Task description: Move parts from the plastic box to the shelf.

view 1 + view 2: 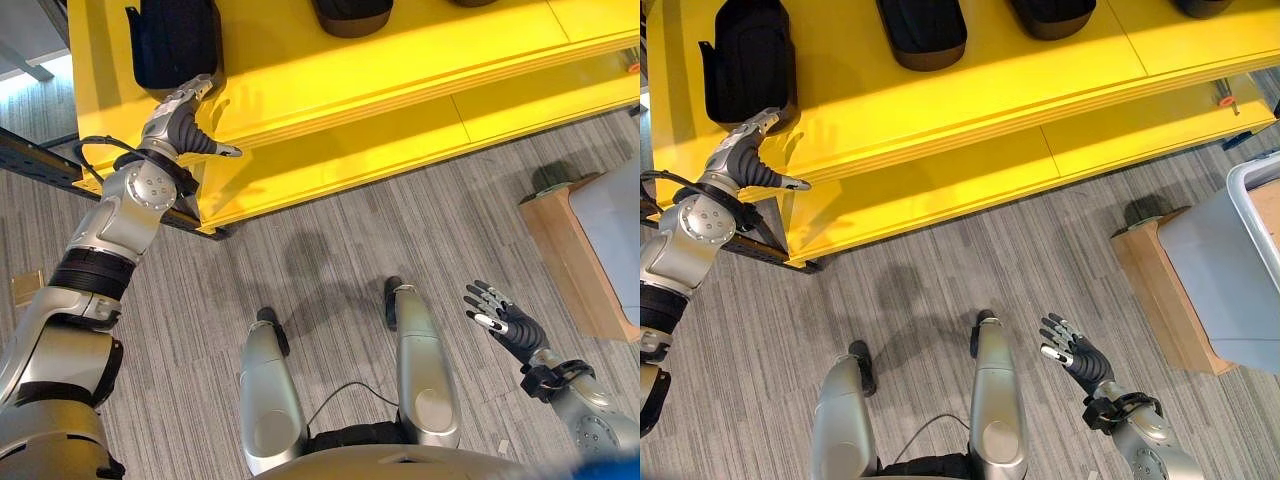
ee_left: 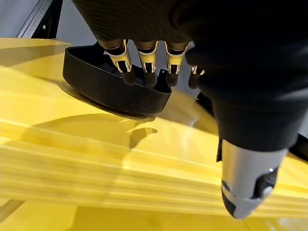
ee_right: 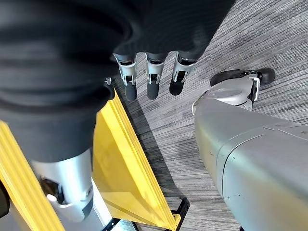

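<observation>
Reaching up to the bright yellow two-tier shelf (image 1: 400, 90), the left hand (image 1: 185, 115) hovers at the front edge of the upper board, its fingers (image 2: 147, 67) straight and a little apart, the thumb out to the side, holding nothing. Just past those dark fingertips sits a black moulded plastic part (image 2: 110, 86), a shallow tray-like shell with a raised rim and a matte finish, resting flat on the glossy yellow board; I cannot tell whether the fingertips touch its rim. More black shells of the same kind (image 1: 923, 30) stand in a row along the upper board. The right hand (image 1: 1075, 358) hangs low over the grey striped carpet floor (image 1: 1040, 250), palm down, fingers (image 3: 153, 79) spread loosely and empty. Off to the robot's right a pale grey plastic box (image 1: 1230, 270) sits on a light wooden stand (image 1: 1160, 290), well apart from both hands.
</observation>
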### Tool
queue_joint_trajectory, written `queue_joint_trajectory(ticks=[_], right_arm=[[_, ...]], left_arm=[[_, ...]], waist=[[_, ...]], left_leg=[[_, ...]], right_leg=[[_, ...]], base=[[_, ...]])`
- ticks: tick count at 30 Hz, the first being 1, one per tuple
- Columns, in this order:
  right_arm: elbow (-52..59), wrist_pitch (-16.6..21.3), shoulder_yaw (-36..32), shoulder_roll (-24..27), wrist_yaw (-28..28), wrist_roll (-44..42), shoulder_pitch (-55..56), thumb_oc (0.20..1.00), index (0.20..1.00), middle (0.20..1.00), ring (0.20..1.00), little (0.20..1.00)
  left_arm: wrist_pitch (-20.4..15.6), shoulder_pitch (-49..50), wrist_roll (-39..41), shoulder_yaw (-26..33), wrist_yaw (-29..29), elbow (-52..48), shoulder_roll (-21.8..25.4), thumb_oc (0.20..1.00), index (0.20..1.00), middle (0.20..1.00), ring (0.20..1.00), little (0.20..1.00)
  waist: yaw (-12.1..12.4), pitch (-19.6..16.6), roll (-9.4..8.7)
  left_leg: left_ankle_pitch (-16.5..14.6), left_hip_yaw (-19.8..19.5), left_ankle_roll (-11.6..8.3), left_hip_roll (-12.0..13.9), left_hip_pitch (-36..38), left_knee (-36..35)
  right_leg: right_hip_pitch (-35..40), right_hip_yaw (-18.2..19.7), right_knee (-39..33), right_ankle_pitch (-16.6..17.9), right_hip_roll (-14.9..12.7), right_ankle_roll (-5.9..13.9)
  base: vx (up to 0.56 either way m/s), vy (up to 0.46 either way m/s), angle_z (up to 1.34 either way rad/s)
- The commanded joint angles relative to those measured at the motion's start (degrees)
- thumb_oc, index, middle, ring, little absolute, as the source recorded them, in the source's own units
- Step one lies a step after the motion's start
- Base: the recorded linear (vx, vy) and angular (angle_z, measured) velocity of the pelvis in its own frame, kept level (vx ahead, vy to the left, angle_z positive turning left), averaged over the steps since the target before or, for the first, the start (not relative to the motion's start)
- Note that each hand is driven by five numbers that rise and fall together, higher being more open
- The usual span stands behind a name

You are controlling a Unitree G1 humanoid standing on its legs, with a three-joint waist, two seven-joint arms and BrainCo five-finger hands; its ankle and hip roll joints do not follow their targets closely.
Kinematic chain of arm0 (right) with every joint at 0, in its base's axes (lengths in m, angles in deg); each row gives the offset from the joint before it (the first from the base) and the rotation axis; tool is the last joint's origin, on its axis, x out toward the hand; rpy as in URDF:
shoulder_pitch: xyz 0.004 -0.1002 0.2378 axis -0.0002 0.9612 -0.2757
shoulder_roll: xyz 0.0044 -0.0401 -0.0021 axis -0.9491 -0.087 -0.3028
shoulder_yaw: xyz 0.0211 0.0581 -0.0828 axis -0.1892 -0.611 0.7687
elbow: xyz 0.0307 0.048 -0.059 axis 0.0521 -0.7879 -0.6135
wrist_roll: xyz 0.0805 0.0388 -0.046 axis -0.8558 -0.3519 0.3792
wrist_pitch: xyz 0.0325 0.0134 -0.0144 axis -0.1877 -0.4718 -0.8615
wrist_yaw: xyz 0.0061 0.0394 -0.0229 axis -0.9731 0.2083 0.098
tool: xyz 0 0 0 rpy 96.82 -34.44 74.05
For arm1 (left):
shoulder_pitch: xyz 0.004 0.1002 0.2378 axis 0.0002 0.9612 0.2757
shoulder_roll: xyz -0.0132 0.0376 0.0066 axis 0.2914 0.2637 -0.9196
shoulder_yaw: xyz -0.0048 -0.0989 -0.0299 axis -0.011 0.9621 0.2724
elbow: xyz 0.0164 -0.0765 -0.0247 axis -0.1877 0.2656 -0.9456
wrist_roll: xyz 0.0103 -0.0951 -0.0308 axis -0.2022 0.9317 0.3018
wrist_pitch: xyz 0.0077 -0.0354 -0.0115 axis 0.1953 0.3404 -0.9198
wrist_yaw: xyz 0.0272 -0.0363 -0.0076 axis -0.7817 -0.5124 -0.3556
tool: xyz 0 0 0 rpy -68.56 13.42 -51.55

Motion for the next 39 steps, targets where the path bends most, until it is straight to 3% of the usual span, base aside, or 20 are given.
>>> queue_joint_trajectory(ticks=[1,16,27,39], right_arm=[[-1.0,0.77,0.65,0.15,-0.8,-0.23,0.32,1.0,1.0,1.0,1.0,1.0],[-1.09,0.23,0.29,0.16,-1.16,-0.19,0.78,1.0,1.0,1.0,1.0,1.0],[-2.05,0.26,0.88,0.02,-1.2,-0.33,0.44,1.0,1.0,1.0,1.0,1.0],[-2.55,-0.03,1.55,-0.24,-1.82,-0.26,0.86,1.0,1.0,1.0,1.0,1.0]], left_arm=[[-0.81,0.7,-1.8,0.84,0.04,-0.18,4.85,1.0,1.0,1.0,1.0,1.0],[-0.07,0.27,-2.22,-0.08,1.51,3.25,5.19,1.0,1.0,1.0,1.0,1.0],[0.7,-2.11,2.56,-0.32,0.5,9.49,4.28,1.0,1.0,1.0,1.0,1.0],[1.03,-4.57,4.23,-2.04,2.64,7.46,6.66,1.0,1.0,1.0,1.0,1.0]], waist=[[0.02,-4.18,-1.48],[-0.22,-4.14,-1.49],[-0.36,-4.23,-1.49],[-0.22,-4.23,-1.22]], left_leg=[[3.84,-4.83,0.43,1.88,-3.85,-0.69],[3.91,-4.76,0.37,1.88,-4.41,-0.31],[3.91,-4.84,0.47,1.79,-4.92,0.11],[3.91,-5.11,0.39,1.74,-5.0,0.05]], right_leg=[[3.55,2.12,-5.51,5.89,-4.73,4.17],[3.08,2.19,-5.21,5.78,-4.68,4.28],[2.58,2.32,-4.94,5.76,-4.66,4.27],[2.39,2.39,-4.36,5.45,-4.59,4.18]], base=[[0.0,0.0,0.0],[0.0,0.0,0.0],[0.01,0.001,0.0],[0.0,0.0,0.0]])
